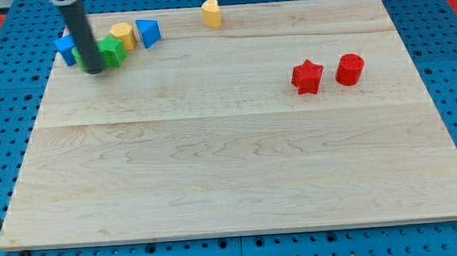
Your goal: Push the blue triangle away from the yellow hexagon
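Observation:
The blue triangle (149,32) sits near the view's top left, just right of the yellow hexagon (122,34). My tip (95,70) rests on the board at the lower left of the cluster, in front of the green blocks. The rod hides most of the green round block (79,55) and part of the blue block (66,49). The green star (113,52) sits just right of the rod, below the yellow hexagon. The tip is well left of and below the blue triangle.
A yellow heart-like block (212,12) sits at the top centre. A red star (307,76) and a red cylinder (350,69) sit at the right. The wooden board (239,167) lies on a blue pegboard.

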Robot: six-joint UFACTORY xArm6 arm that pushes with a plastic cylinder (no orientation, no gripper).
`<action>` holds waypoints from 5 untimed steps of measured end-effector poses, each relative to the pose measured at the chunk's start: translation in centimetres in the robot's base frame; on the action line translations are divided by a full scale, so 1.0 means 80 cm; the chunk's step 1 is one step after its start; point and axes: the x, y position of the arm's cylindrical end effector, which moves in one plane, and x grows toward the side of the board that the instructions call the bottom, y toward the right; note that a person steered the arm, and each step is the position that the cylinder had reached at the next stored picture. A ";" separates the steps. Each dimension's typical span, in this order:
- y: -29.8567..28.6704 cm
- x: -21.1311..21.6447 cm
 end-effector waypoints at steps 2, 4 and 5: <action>0.086 0.024; 0.065 -0.057; 0.019 -0.062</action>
